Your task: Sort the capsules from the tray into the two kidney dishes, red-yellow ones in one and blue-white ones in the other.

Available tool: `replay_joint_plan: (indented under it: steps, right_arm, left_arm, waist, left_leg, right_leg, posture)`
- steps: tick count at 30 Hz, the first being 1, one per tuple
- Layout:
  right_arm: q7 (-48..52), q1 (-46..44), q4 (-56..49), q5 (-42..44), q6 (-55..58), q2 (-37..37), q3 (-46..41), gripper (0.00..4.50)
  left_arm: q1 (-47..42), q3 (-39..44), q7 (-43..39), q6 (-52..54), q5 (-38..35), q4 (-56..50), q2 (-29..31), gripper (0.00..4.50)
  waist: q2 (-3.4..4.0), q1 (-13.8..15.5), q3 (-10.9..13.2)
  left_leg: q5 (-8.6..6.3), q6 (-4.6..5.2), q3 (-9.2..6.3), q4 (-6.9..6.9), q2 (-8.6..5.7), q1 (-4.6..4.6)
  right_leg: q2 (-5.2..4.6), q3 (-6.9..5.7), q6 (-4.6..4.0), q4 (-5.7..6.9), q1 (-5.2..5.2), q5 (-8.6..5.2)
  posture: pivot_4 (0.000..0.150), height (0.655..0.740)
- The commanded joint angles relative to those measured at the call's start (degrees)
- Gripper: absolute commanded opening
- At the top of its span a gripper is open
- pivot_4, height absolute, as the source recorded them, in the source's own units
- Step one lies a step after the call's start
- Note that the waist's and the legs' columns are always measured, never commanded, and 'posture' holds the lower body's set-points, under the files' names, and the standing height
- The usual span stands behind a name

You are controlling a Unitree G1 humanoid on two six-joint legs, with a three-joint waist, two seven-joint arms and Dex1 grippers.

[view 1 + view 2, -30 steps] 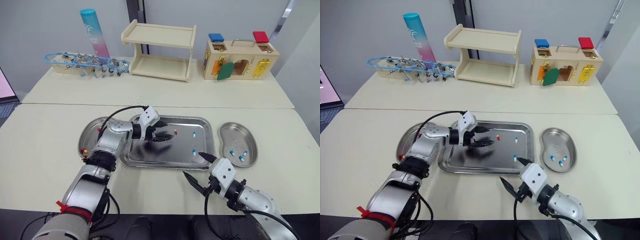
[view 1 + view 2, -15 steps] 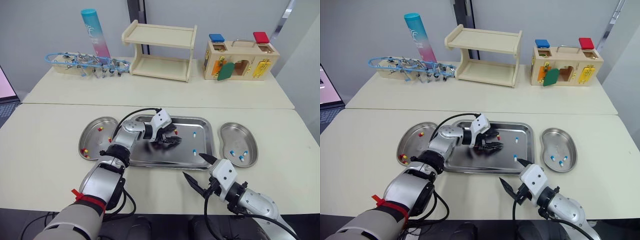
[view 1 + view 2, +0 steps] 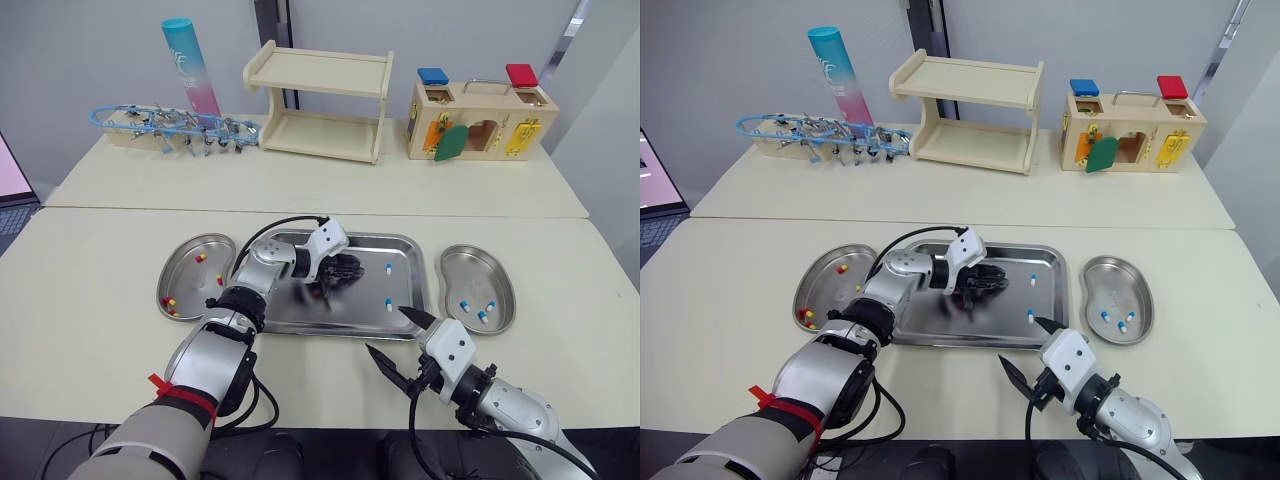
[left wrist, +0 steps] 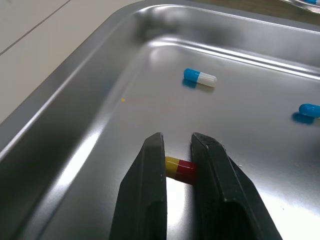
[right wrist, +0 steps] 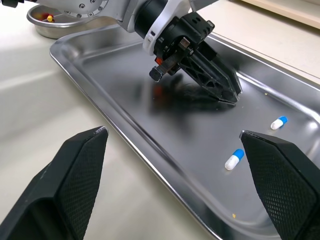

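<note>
On the steel tray (image 3: 290, 312): gripping a red-yellow capsule (image 4: 179, 168).
Both fingers (image 4: 145, 190) of the left gripper (image 4: 177, 139) pinch the capsule on the tray floor. The next move is probably a clean lift and a carry to the left kidney dish (image 3: 195, 288), which holds red-yellow ones. The right gripper (image 3: 384, 329) hangs spread wide over the tabletop (image 3: 100, 330).

You have bright, even overhead light. White glare streaks the steel tray (image 4: 75, 125); soft shadow pools under the left tool (image 5: 232, 95); the red-yellow capsule (image 4: 179, 169) reads sharp.
</note>
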Motion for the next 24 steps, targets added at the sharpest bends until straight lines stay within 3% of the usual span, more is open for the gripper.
replay_joint_plan:
  steps: [1, 4, 7, 11, 18, 24]
  right_arm:
    - [0.7, -0.9, -0.7, 1.2, -0.6, -0.3, -0.5, 4.5]
    - [1.9, -2.1, 0.2, 1.8, -0.8, -0.8, -0.3, 4.5]
    - [5.4, -4.7, 1.7, 3.8, -1.0, -2.0, 0.2, 4.5]
    - [10.2, -10.7, 5.2, 7.1, -1.0, -2.3, 1.0, 4.5]
    - [17.7, -21.3, 13.7, 9.8, -2.6, -2.2, 2.9, 4.5]
    - [21.1, -27.4, 19.8, 10.1, -4.5, -0.8, 4.3, 4.5]
  left_arm:
    - [0.9, 2.1, -1.1, 2.6, -2.4, -7.3, 1.2, 0.44]
    - [5.3, 4.3, -1.7, 9.7, -6.0, -22.0, 4.6, 0.44]
    - [12.6, 9.2, 0.5, 20.4, -10.3, -40.3, 11.1, 0.44]
    - [22.6, 17.0, 5.0, 31.1, -14.1, -56.2, 19.6, 0.44]
    - [37.1, 32.3, 15.6, 41.3, -18.2, -69.3, 25.8, 0.44]
    - [45.0, 38.9, 23.6, 43.1, -18.9, -72.4, 24.7, 0.44]
  waist:
    - [0.0, 0.0, 0.0]
    - [0.0, -0.1, 0.0]
    - [0.04, -1.2, 0.0]
    - [0.06, -1.3, 0.0]
    - [0.05, -0.6, 0.0]
    - [0.06, 0.0, 0.0]
  left_leg:
    - [0.0, 0.0, -0.01, 0.0, 0.0, -0.01]
    - [0.0, -0.01, -0.01, 0.0, 0.0, -0.04]
    - [0.0, -0.01, 0.0, -0.03, 0.04, 0.0]
    - [0.01, -0.01, -0.06, -0.03, 0.06, 0.07]
    - [0.0, 0.0, -0.07, 0.0, 0.05, 0.04]
    - [0.0, 0.0, -0.07, -0.02, 0.05, 0.04]
  right_leg:
    - [0.0, -0.01, 0.0, 0.0, -0.01, 0.0]
    - [0.0, 0.01, 0.0, -0.01, -0.03, 0.0]
    - [0.0, 0.06, 0.0, 0.0, -0.03, 0.0]
    - [0.01, 0.02, -0.01, 0.02, 0.04, 0.0]
    - [-0.01, -0.02, -0.01, 0.0, 0.03, 0.0]
    - [-0.01, -0.03, -0.01, 0.0, 0.0, 0.0]
  posture:
    - [0.15, 0.74]
    - [0.15, 0.74]
    - [0.15, 0.74]
    - [0.15, 0.74]
    - [0.15, 0.74]
    - [0.15, 0.74]
